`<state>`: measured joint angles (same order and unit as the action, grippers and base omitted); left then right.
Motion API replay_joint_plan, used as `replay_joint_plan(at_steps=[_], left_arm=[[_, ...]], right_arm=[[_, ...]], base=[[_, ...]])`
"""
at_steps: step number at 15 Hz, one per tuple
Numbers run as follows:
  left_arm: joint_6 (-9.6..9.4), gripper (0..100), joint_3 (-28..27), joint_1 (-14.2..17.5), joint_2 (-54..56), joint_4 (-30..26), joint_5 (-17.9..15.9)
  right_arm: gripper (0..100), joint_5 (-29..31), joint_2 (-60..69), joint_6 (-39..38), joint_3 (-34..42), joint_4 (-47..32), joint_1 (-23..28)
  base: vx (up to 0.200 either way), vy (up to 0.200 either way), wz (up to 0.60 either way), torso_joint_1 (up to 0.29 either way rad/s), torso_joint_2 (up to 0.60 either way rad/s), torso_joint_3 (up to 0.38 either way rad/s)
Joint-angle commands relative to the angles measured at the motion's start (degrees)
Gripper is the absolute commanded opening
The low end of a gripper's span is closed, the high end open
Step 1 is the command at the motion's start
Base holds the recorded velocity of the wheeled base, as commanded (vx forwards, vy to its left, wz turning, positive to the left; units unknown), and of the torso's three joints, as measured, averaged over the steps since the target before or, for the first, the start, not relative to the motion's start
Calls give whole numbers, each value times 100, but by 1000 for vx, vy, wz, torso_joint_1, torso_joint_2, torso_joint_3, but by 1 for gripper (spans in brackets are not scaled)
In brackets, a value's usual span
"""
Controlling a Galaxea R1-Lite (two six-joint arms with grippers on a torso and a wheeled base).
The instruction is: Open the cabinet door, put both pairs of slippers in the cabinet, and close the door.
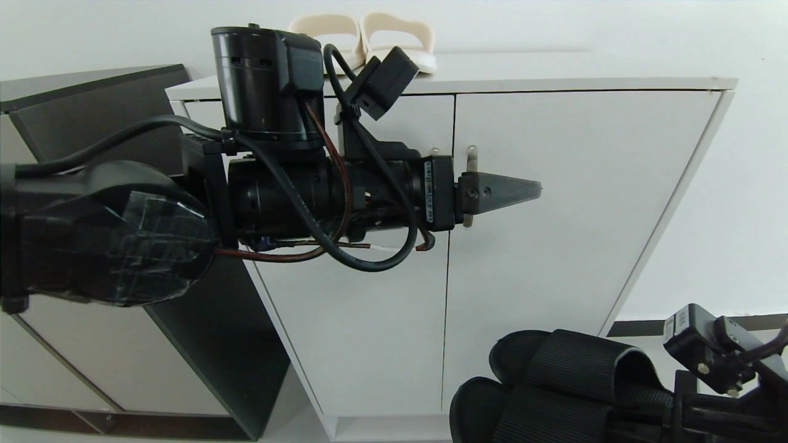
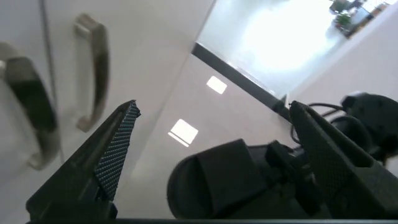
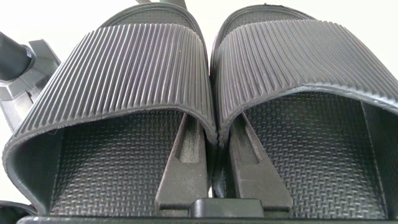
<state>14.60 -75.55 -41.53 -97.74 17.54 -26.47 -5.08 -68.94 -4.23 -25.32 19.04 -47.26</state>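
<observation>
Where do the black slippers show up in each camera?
Head view: black slippers at bottom right, in front of the cabinet.
Left wrist view: the dark shape between the left gripper's fingers.
Right wrist view: side by side, straps up close.
Shared landmark: the right gripper clamping them.

black unit (image 1: 80, 114) (far left) against a white wall (image 1: 739, 215)

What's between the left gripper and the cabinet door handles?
Nothing. In the left wrist view, bare white door separates the open left gripper from the nearer handle.
</observation>
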Motion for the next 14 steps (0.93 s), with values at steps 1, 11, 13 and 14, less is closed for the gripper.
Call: replay_joint_plan(at_steps=[1,11,13,14], left_arm=[[-19,100,-92,5,-104,12,186],[-116,100,-426,75,-500,65,854],[-133,100,-540,93,-658,91,924],[-133,100,-619,93,-755,91,950]], right_arm=[[0,-1,-14,1,1,3,-2],[0,-1,-23,63,10,3,-2],[0,-1,-23,63,10,-6,-2],[0,-1,-23,63,10,3,-2]], base=[[0,0,0,0,0,0],[0,0,0,0,0,0],[0,0,0,0,0,0],[0,0,0,0,0,0]])
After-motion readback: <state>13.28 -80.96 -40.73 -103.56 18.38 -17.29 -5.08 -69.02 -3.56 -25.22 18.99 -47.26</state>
